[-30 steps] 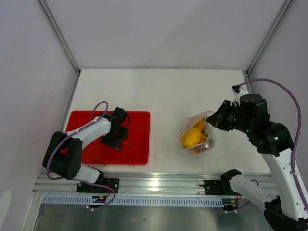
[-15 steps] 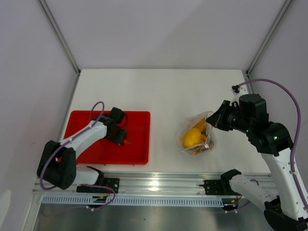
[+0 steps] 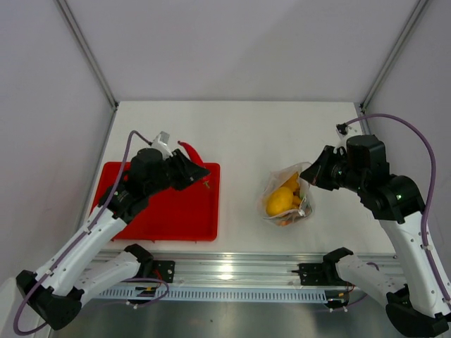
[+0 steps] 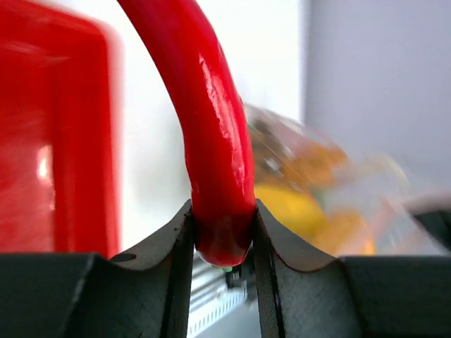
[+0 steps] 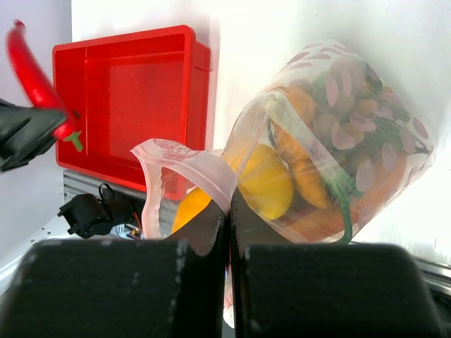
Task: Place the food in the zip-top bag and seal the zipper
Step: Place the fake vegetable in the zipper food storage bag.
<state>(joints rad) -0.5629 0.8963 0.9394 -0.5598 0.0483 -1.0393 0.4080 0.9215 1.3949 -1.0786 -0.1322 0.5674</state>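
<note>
Here, left jaws clamp one red chili; right jaws pinch one zip-top bag rim.

The right gripper has its jaws closed on the pink-edged rim of the clear bag, holding its mouth gaping. Inside the bag lie a yellow lemon, orange pieces and a green stalk. Left of the bag sits a red tray on the white table. Farther left of the bag, the left gripper clamps a red chili near its stem end.
</note>
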